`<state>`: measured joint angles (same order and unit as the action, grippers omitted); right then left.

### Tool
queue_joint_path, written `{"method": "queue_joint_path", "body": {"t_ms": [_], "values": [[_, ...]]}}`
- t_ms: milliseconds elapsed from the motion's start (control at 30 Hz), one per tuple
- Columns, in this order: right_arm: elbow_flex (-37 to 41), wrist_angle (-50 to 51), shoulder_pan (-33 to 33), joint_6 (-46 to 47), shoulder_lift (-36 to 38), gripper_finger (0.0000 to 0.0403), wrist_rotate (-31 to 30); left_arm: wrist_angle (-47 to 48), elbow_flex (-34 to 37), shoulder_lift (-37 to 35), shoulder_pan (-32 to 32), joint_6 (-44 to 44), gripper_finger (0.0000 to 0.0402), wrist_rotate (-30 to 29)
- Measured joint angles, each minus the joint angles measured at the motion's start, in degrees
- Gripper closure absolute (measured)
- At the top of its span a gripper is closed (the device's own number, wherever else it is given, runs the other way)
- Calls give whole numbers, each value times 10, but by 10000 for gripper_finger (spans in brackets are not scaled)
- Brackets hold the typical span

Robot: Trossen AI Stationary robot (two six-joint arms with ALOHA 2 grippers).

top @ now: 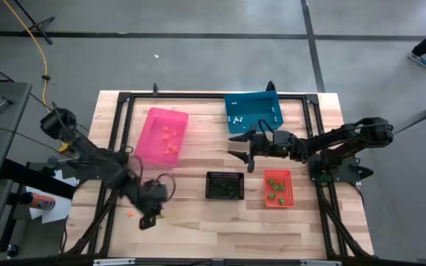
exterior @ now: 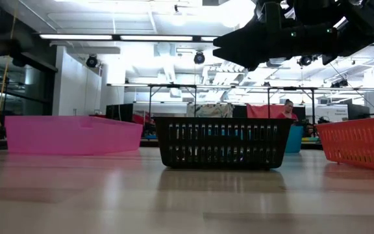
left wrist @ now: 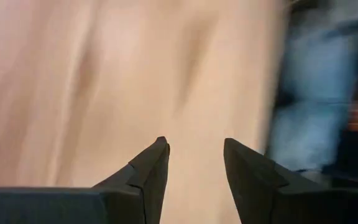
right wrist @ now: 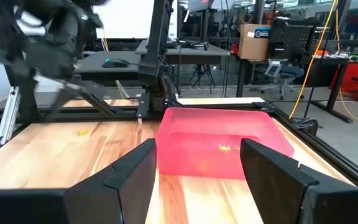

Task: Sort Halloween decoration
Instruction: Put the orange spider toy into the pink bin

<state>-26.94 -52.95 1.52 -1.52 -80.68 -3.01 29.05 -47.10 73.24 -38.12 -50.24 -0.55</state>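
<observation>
My left gripper (top: pixel 151 216) is open and empty, low over the table's near left part; in its wrist view (left wrist: pixel 196 149) only blurred wood shows between the fingers. A tiny orange trinket (top: pixel 129 215) lies on the wood just left of it. My right gripper (top: pixel 241 151) is open and empty above the table's middle, pointing toward the pink bin (top: pixel 165 135); its wrist view (right wrist: pixel 199 149) looks into that bin (right wrist: pixel 219 146). Orange trinkets (top: pixel 171 137) lie in the pink bin, white ones (top: pixel 237 118) in the blue bin (top: pixel 254 112), and green ones (top: pixel 276 186) in the red bin (top: pixel 277 189).
A black basket (top: pixel 224 185) stands at the table's near middle, between the two grippers; it also shows in the low view (exterior: pixel 223 141). A black frame rail (top: pixel 198 96) runs round the table's edges. A small yellow trinket (right wrist: pixel 81 132) lies on the wood beside the pink bin.
</observation>
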Motion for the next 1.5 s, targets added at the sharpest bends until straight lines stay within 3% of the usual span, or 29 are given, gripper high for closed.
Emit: {"method": "queue_joint_path", "body": {"t_ms": [100, 233, 467, 567, 800, 1100, 1233, 1367, 1500], "values": [[0, 0, 0, 12, 0, 176, 0, 126, -22, 35, -60, -158, 259, -36], [0, -3, 0, 15, 0, 176, 0, 190, -22, 77, -120, -332, 259, -27], [0, -9, 0, 12, 0, 176, 0, 197, -21, 141, -170, -434, 259, 33], [0, -9, 0, 11, 0, 176, 0, 199, -11, 151, -177, -460, 259, 71], [0, -8, 0, 11, 0, 176, 0, 169, 40, 153, -187, -493, 259, 89], [0, -4, 0, 11, 0, 176, 0, 141, 68, 150, -186, -466, 259, 85], [0, -4, 0, 11, 0, 176, 0, 144, 68, 150, -187, -447, 262, 57], [0, -4, 0, 11, 0, 176, 0, 151, 68, 151, -187, -451, 298, 45], [0, -4, 0, 11, 0, 176, 0, 160, 68, 149, -187, -449, 375, 26]]}}
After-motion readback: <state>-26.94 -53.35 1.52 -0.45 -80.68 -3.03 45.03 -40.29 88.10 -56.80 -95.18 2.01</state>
